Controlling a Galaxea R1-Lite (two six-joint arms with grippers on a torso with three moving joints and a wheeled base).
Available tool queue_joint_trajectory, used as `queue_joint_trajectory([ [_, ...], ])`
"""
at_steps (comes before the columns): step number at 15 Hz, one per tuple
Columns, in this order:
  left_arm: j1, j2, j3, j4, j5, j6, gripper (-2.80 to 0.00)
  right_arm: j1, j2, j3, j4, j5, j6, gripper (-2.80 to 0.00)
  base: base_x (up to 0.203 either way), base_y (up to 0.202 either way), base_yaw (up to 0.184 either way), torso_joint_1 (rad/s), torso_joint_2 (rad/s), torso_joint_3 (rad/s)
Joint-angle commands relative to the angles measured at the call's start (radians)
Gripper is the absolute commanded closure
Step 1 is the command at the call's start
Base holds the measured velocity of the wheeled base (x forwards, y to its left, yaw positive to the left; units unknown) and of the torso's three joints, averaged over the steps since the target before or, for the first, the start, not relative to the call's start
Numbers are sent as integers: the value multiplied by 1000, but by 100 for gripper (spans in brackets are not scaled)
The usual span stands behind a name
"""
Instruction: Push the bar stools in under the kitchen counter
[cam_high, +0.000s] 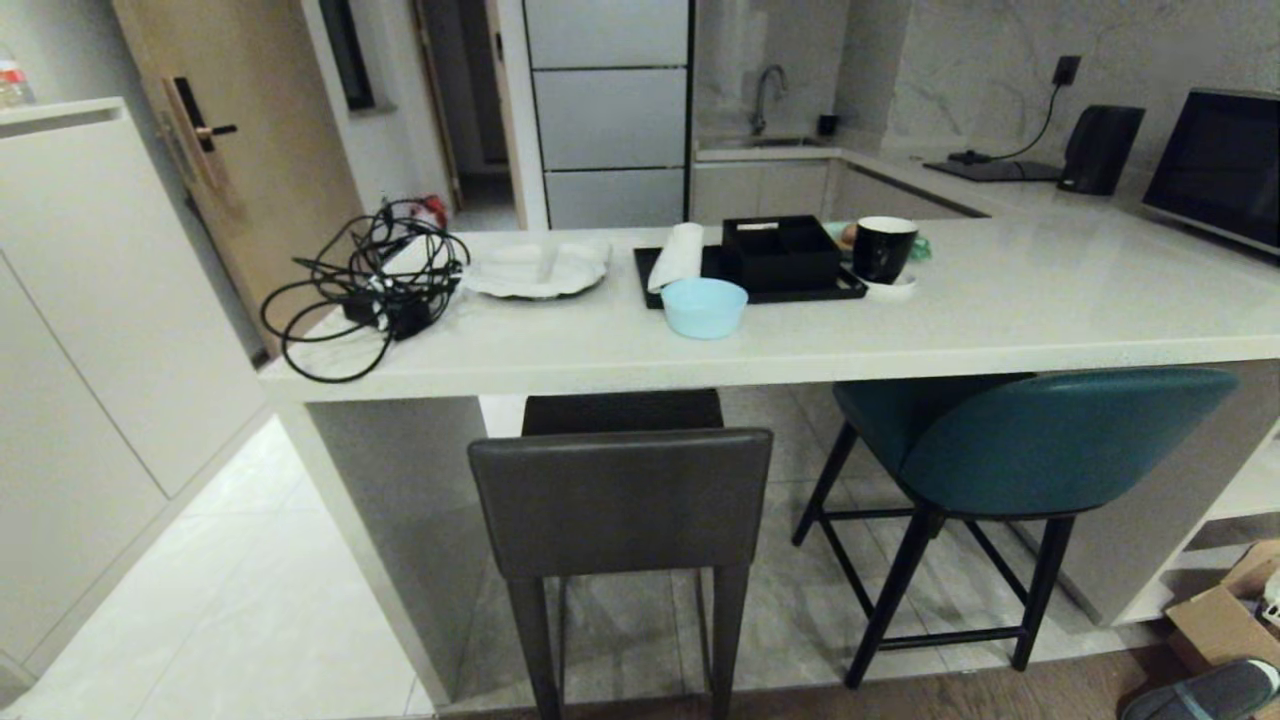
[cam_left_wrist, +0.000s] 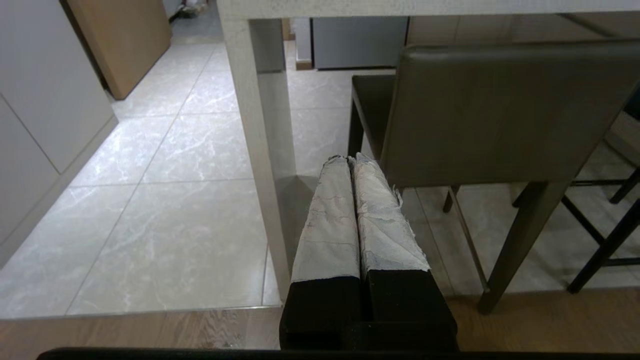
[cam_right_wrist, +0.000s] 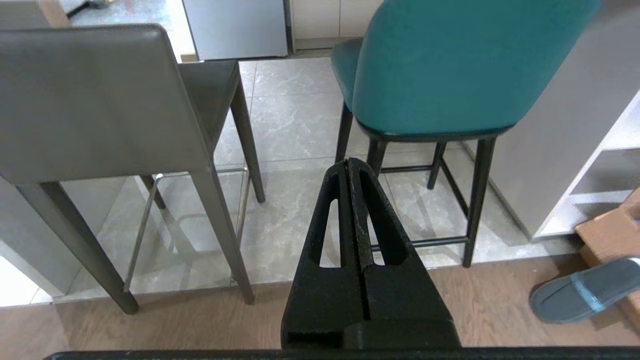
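Observation:
Two bar stools stand at the kitchen counter (cam_high: 1000, 320), their backrests just outside its near edge. The dark grey-brown stool (cam_high: 620, 500) with a square backrest is on the left, its seat partly under the slab. The teal stool (cam_high: 1050, 440) with a curved backrest and thin black legs is on the right. Neither arm shows in the head view. My left gripper (cam_left_wrist: 348, 158) is shut and empty, short of the grey-brown stool (cam_left_wrist: 480, 115) and beside the counter's end panel (cam_left_wrist: 255, 150). My right gripper (cam_right_wrist: 348, 161) is shut and empty, facing the gap between the grey-brown stool (cam_right_wrist: 95, 100) and the teal stool (cam_right_wrist: 450, 65).
On the counter lie a tangle of black cables (cam_high: 370, 280), a white plate (cam_high: 540, 268), a black tray (cam_high: 750, 270) with a box, a blue bowl (cam_high: 704, 306) and a black mug (cam_high: 883, 248). A cardboard box (cam_high: 1225, 610) and a slipper (cam_high: 1205, 692) lie at right, white cabinets (cam_high: 100, 330) at left.

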Motion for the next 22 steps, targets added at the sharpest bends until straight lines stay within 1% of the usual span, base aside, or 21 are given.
queue_joint_trajectory([
  [1,-1,0,17,0,0,1,0,0,1,0,0,0,-1,0,0,0,0,113,-226,-129],
  [5,-1,0,18,-1,13,-16,0,0,1,0,0,-1,-1,0,0,0,0,27,-55,-35],
  [11,-1,0,18,0,13,-15,0,0,1,0,0,-1,-1,0,0,-16,2,0,0,0],
  [22,-1,0,17,-1,13,-16,0,0,1,0,0,-1,1,0,0,-192,2,3,2,1],
])
